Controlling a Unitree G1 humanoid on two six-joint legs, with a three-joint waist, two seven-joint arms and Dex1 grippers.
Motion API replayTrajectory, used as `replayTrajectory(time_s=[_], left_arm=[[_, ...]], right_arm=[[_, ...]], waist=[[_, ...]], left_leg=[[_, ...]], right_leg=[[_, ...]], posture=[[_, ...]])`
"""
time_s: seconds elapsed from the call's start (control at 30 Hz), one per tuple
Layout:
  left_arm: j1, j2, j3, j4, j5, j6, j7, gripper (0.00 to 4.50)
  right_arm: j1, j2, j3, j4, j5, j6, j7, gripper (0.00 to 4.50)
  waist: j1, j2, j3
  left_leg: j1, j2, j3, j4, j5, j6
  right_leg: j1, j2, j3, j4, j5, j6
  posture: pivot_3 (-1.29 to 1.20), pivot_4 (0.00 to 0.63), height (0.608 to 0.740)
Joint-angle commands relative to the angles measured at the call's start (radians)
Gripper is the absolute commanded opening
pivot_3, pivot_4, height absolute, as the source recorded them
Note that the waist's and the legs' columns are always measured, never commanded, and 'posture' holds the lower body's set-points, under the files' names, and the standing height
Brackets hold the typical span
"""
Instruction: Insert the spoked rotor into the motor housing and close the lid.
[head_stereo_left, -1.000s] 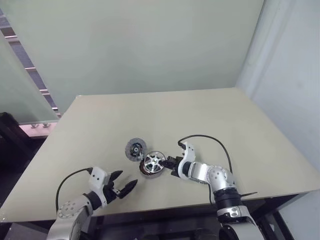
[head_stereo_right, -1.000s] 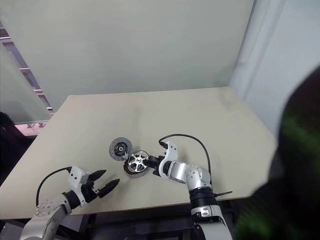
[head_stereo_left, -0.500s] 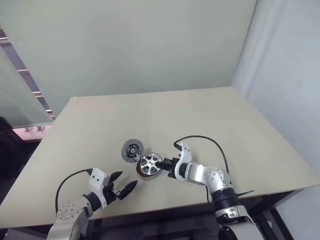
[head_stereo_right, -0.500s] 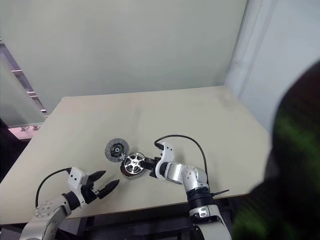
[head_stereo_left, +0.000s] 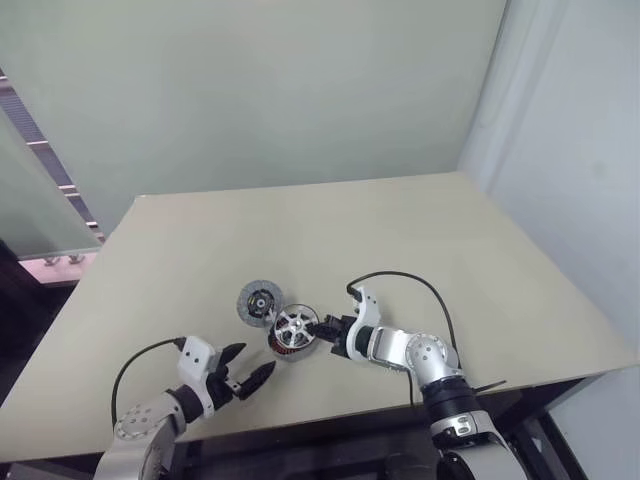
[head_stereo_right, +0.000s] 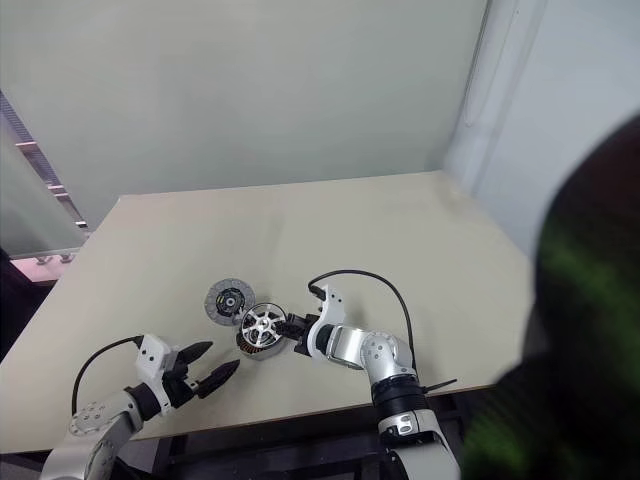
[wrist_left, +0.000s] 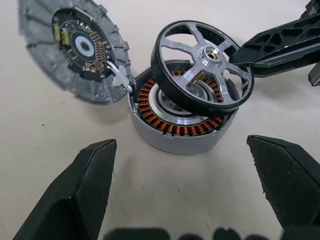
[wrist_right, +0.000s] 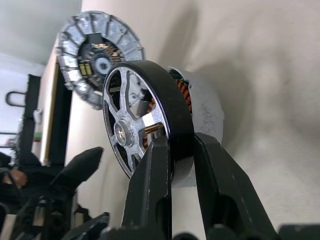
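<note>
Silver rotor (wrist_left: 204, 65), pinched by its rim in the right gripper (wrist_right: 175, 155), hangs tilted over the copper-wound housing (wrist_left: 180, 127), lid (wrist_left: 75, 50) at its ten o'clock, left gripper (head_stereo_left: 245, 375) spread idle; next, level and lower it.

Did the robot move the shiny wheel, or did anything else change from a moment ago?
Hardly anything changed. The right hand still pinches the rim of the spoked rotor, holding it tilted over the motor housing, not yet seated. The whole view slid a little, so that is the camera, not the parts. The lid stays leaning beside the housing, and the left hand stays open, off to the side.
</note>
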Motion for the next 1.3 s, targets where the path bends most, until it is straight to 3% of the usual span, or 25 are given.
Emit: replayTrajectory(time_s=[0.03,0.7,1.1,1.3], left_arm=[[-0.010,0.001,0.012,-0.033,-0.009,-0.020,-0.004,4.50],[0.009,-0.013,0.014,-0.041,-0.006,-0.030,0.005,4.50],[-0.004,-0.012,0.006,-0.031,-0.003,-0.034,0.001,4.50],[-0.021,-0.010,-0.003,-0.019,0.000,-0.034,-0.008,4.50]], right_arm=[[-0.050,0.240,-0.007,-0.019,0.062,-0.003,-0.005,0.31],[-0.048,0.207,0.085,0.010,0.030,-0.082,-0.044,0.31],[-0.057,0.170,0.058,-0.029,0.060,-0.107,-0.058,4.40],[-0.049,0.117,0.050,-0.112,0.067,-0.101,-0.036,4.46]], waist=[[0.000,0.000,0.000],[0.000,0.000,0.000],[0.002,0.000,0.000],[0.001,0.000,0.000]], left_leg=[[0.000,0.000,0.000,0.000,0.000,0.000],[0.000,0.000,0.000,0.000,0.000,0.000],[0.000,0.000,0.000,0.001,0.000,0.000],[0.000,0.000,0.000,0.000,0.000,0.000]], right_leg=[[0.000,0.000,0.000,0.000,0.000,0.000],[0.000,0.000,0.000,0.000,0.000,0.000],[0.001,0.000,0.000,0.000,0.000,0.000],[0.000,0.000,0.000,0.000,0.000,0.000]], posture=[[0.00,0.000,0.740],[0.00,0.000,0.740],[0.00,0.000,0.740],[0.00,0.000,0.740]])
